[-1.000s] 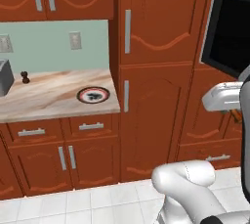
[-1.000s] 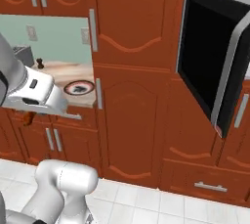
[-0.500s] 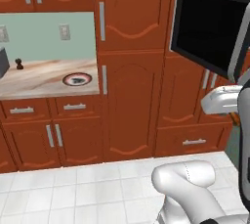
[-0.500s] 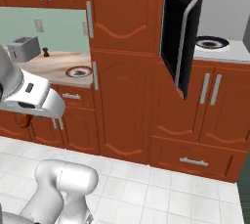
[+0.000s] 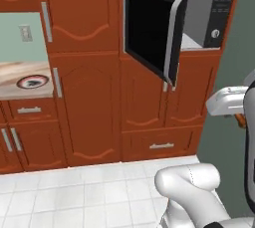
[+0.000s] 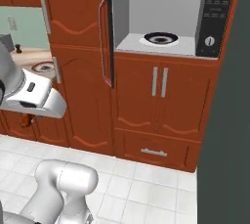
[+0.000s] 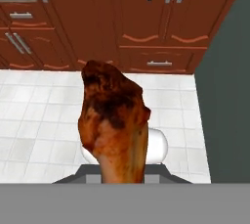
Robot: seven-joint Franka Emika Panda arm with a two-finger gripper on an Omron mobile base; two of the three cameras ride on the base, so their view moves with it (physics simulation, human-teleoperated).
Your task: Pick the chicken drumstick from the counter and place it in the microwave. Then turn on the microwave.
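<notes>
Drumstick in hand, that's how I read it: the chicken drumstick (image 7: 114,127) rises straight up from the bottom of the hand view, thick meaty end away from me, bone end down where the fingertips would be. I can't see the fingers themselves, hidden behind the meat, but the end effector looks clenched on the narrow end. So the long axis runs largely across the end effector's own line of sight.

Now the relation that matters. The microwave (image 6: 171,17) stands open in the right base view, its door (image 5: 152,28) swung out toward the left, cavity bare apart from a round dark-rimmed plate (image 6: 160,37) on its floor. The arm's wrist (image 6: 34,96) hangs low at the left of that view, well below the cavity and off to its left. My judgement: the drumstick must travel up and to the right, passing the door's free edge, then go in thick end first.

The worktop (image 5: 20,80) lies far left, with a second plate (image 5: 33,81) on it.
</notes>
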